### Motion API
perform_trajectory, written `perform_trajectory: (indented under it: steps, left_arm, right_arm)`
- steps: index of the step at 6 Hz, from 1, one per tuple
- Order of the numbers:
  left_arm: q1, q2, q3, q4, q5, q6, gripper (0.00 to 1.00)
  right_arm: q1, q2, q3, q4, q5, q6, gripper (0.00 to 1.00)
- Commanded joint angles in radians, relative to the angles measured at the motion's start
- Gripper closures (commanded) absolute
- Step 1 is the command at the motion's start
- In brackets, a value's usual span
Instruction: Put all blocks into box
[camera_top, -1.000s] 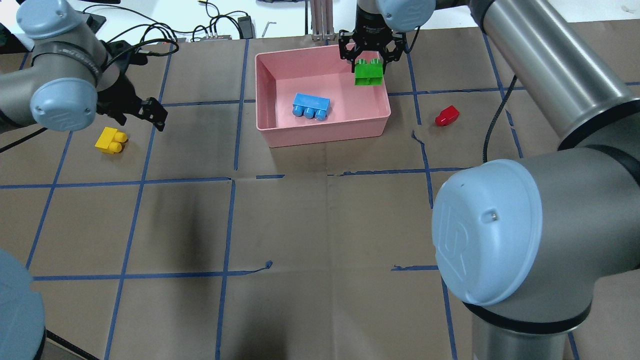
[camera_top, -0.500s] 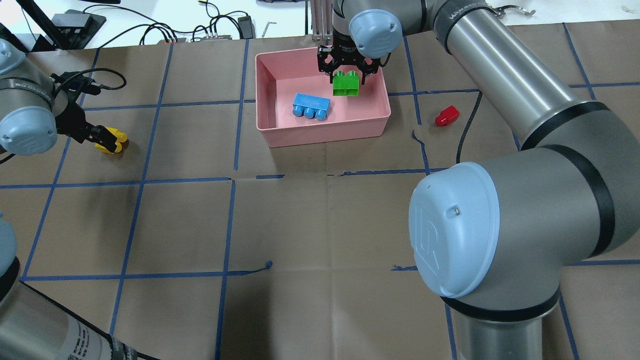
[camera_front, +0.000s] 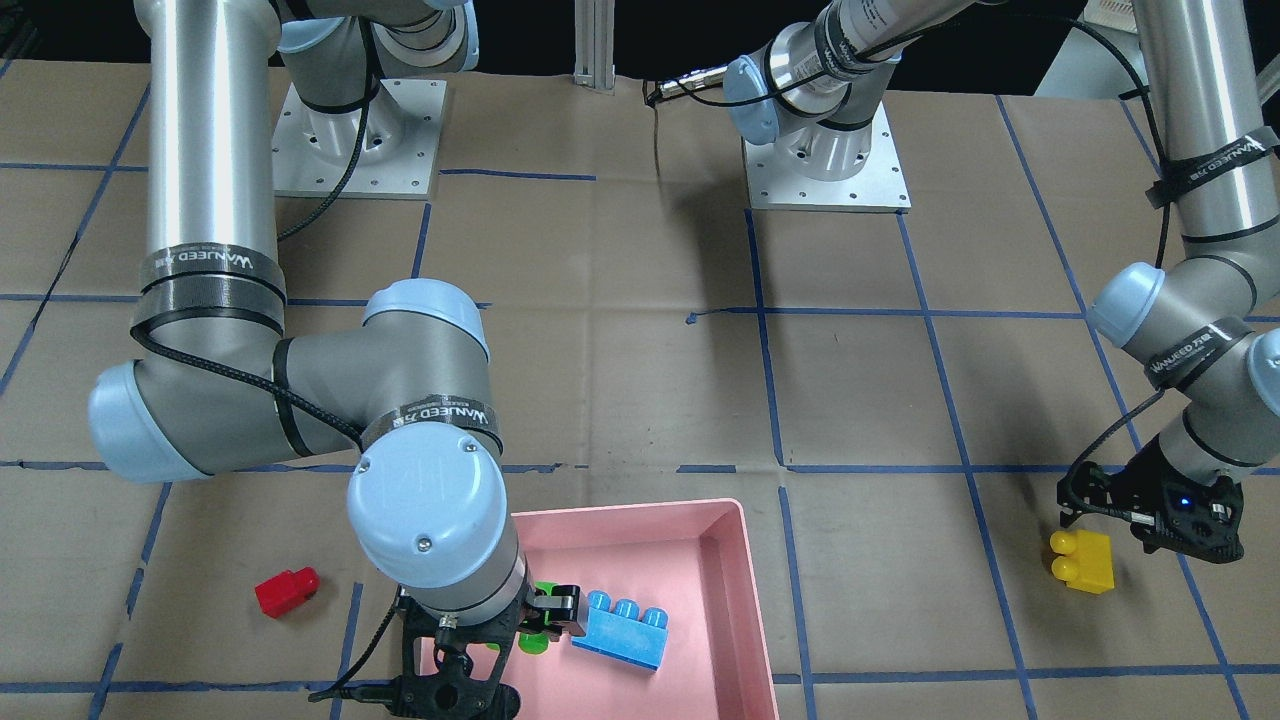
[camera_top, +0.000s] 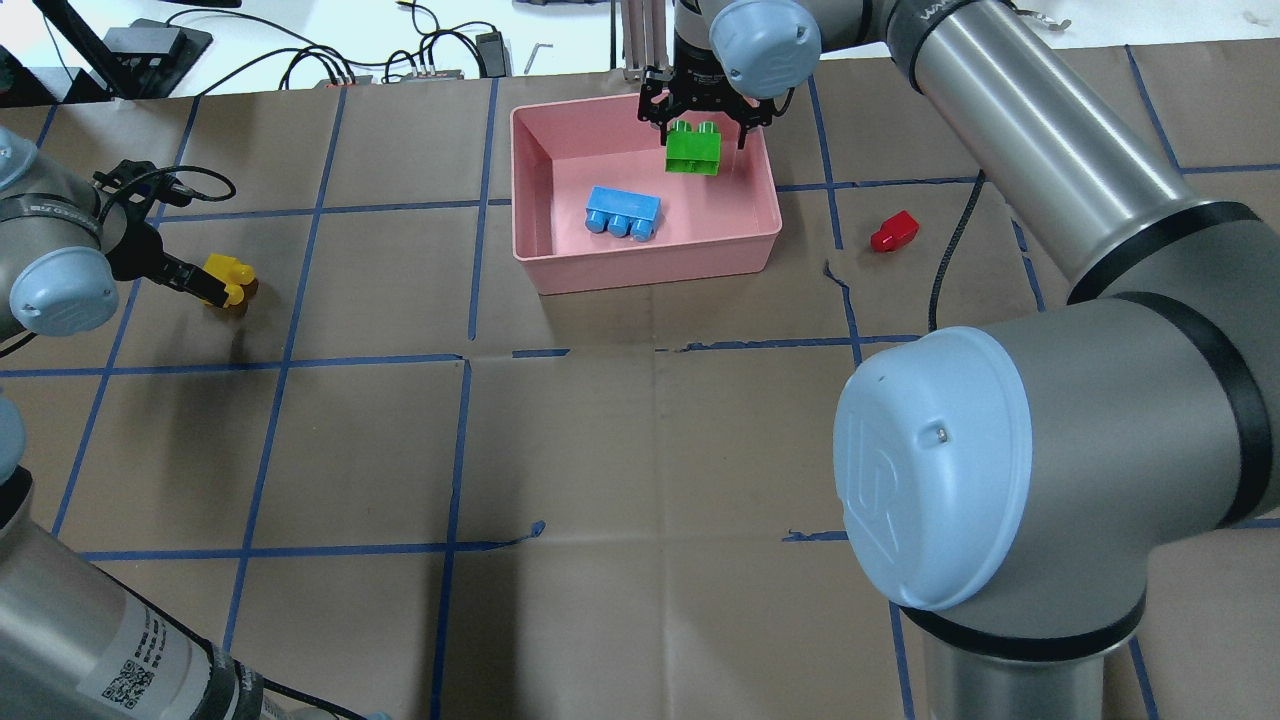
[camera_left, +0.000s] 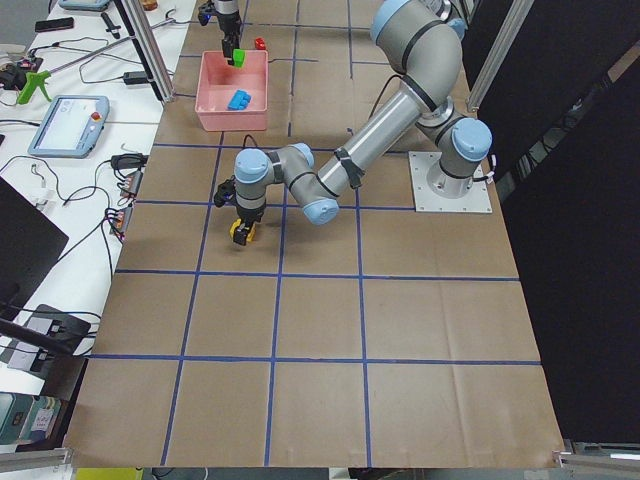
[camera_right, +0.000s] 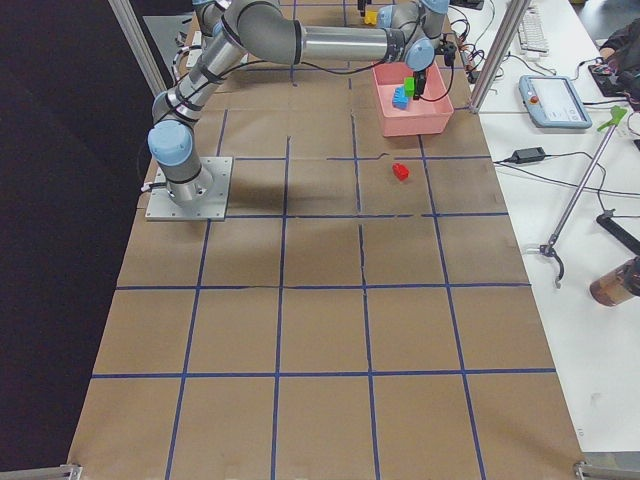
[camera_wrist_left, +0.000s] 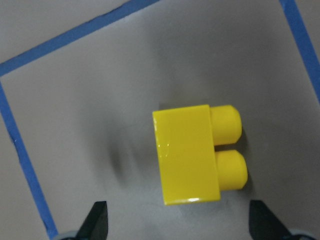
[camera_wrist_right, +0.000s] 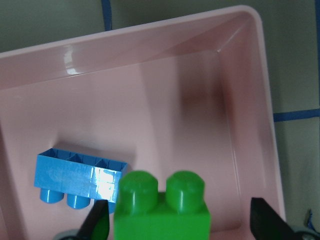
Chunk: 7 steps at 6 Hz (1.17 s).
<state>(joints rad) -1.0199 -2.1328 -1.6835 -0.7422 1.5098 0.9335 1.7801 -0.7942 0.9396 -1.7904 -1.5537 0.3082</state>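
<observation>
The pink box (camera_top: 650, 265) stands at the table's far middle with the blue block (camera_top: 621, 213) lying in it. My right gripper (camera_top: 697, 128) hangs over the box's far right part. In the right wrist view the green block (camera_wrist_right: 162, 210) sits between the gripper's (camera_wrist_right: 180, 225) spread fingertips, with a clear gap on one side. The yellow block (camera_top: 230, 275) lies on the table at the left. My left gripper (camera_top: 205, 288) is open right over it, and the yellow block (camera_wrist_left: 192, 155) lies between its finger lines. The red block (camera_top: 893, 232) lies right of the box.
An aluminium post (camera_top: 640, 40) stands just behind the box. Cables and devices (camera_top: 430, 60) lie beyond the table's far edge. My right arm's big elbow (camera_top: 940, 460) blocks the overhead view at the near right. Blue tape lines cross the brown table cover.
My right gripper moved the green block a little over the box's inside and opened. My left gripper moved left and down to the yellow block.
</observation>
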Motion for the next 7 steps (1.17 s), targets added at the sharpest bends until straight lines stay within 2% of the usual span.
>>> perform_trajectory:
  steps: [1, 3, 4, 5, 6, 7]
  left_arm:
    - [0.001, -0.024, 0.013, -0.002, -0.017, 0.001, 0.02]
    - [-0.002, -0.030, 0.004, -0.003, -0.020, -0.042, 0.02]
    - [-0.002, -0.032, 0.005, -0.006, -0.054, -0.044, 0.02]
    - [-0.003, -0.048, 0.027, -0.006, -0.063, -0.044, 0.02]
    - [-0.002, -0.050, 0.027, -0.006, -0.095, -0.044, 0.11]
    - [-0.003, -0.049, 0.024, -0.005, -0.097, -0.056, 0.41]
  right_arm:
    - [-0.016, -0.026, 0.010, 0.014, -0.002, -0.029, 0.00]
    - [-0.028, -0.034, 0.008, 0.014, -0.006, -0.044, 0.00]
    - [-0.091, -0.065, 0.014, 0.029, -0.008, -0.088, 0.00]
    - [-0.175, -0.089, 0.015, 0.092, -0.012, -0.101, 0.00]
    - [-0.241, -0.095, 0.015, 0.109, -0.012, -0.168, 0.00]
    - [-0.276, -0.094, 0.018, 0.112, -0.016, -0.284, 0.00]
